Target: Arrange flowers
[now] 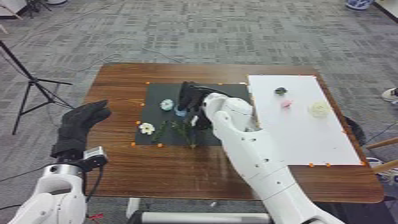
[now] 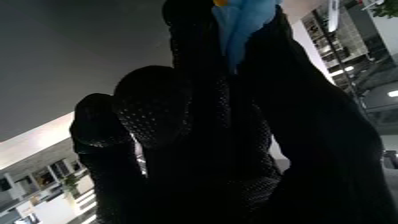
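While the right hand (image 1: 192, 95) hangs over the dark mat (image 1: 158, 91) near the middle of the frame, its thumb and fingers close on a blue flower (image 2: 240, 30) in a narrow pinch. How deep the grip goes is hard to judge, since the glove hides much of the bloom. It looks light and soft, probably fabric or thin plastic; squeezed hard, the petals would crease, so a hold near the base or stem would serve better.

Left of that hand a pale blue flower (image 1: 166, 104) lies on the mat, with a white flower (image 1: 147, 128) below it and green stems (image 1: 183, 131) beside. Those stems should bend a little and roll if nudged. On the white board (image 1: 298, 140), right of centre, sit a pink flower (image 1: 287, 103) and a cream flower (image 1: 319, 108).

Farther out, at the left of the frame, the left hand (image 1: 82, 120) hangs empty, fingers loosely extended.
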`<act>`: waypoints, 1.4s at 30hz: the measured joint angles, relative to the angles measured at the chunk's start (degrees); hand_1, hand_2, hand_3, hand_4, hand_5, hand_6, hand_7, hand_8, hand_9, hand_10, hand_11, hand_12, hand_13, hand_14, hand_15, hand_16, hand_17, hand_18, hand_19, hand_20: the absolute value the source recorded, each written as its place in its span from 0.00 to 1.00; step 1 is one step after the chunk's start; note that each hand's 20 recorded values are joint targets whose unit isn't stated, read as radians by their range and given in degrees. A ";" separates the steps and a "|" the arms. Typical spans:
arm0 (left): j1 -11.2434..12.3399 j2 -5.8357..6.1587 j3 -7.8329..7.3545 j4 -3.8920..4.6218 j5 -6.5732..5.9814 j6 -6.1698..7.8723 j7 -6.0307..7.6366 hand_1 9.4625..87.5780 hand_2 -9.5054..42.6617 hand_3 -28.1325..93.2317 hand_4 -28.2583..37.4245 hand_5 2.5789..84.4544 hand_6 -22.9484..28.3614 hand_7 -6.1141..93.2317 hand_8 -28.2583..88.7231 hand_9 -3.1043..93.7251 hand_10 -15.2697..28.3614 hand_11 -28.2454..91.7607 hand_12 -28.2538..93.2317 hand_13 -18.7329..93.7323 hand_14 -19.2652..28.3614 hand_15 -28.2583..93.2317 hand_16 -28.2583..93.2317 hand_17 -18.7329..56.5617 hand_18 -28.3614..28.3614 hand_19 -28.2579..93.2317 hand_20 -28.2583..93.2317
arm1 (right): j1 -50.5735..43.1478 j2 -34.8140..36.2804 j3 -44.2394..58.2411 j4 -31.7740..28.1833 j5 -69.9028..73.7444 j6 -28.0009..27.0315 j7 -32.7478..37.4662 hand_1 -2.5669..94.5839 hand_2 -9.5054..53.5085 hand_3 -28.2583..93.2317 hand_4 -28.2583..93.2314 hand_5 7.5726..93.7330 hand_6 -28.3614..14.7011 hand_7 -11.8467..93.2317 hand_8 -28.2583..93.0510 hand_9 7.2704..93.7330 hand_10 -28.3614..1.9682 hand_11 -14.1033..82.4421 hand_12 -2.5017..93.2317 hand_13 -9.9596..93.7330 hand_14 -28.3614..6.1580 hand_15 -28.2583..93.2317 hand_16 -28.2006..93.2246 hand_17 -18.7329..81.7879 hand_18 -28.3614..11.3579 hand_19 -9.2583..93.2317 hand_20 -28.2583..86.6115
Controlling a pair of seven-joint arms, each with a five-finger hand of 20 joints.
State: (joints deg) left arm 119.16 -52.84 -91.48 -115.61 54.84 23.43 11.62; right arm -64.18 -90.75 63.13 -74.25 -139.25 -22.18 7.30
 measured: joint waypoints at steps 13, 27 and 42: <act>0.03 -0.02 -0.10 0.00 0.00 0.01 0.04 0.23 0.44 0.78 0.07 0.61 0.49 0.26 0.16 0.56 0.63 0.50 0.34 0.54 0.75 0.46 0.22 0.33 0.73 0.33 0.39 | -0.26 0.04 -0.33 -0.61 1.39 -2.29 0.33 0.53 0.00 0.76 0.07 0.71 0.71 0.34 0.28 0.80 0.62 0.30 0.24 0.80 0.53 0.79 0.51 0.57 0.10 0.94 0.73; 0.51 -0.09 -0.72 -0.20 0.03 0.00 -0.02 0.24 0.43 0.77 0.08 0.61 0.49 0.26 0.16 0.56 0.64 0.49 0.34 0.54 0.76 0.47 0.22 0.33 0.73 0.33 0.39 | 0.53 3.75 -2.93 -3.10 1.28 -5.24 -0.12 0.46 0.00 0.81 0.07 0.64 0.71 0.33 0.23 0.72 0.56 0.31 0.21 0.79 0.52 0.80 0.51 0.56 0.10 0.94 0.73; 1.56 -0.11 -1.24 -0.72 0.09 0.02 -0.05 0.24 0.42 0.77 0.07 0.63 0.48 0.26 0.16 0.59 0.66 0.48 0.34 0.54 0.78 0.47 0.22 0.33 0.73 0.33 0.39 | 3.34 10.35 -2.57 -7.55 7.32 -7.17 0.96 0.41 0.00 0.84 0.07 0.56 0.70 0.31 0.14 0.67 0.51 0.29 0.20 0.76 0.49 0.80 0.50 0.54 0.09 0.92 0.74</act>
State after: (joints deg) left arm 120.72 -52.94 -92.71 -116.33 54.93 23.45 11.56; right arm -60.85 -80.40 60.57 -81.81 -131.93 -29.35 8.27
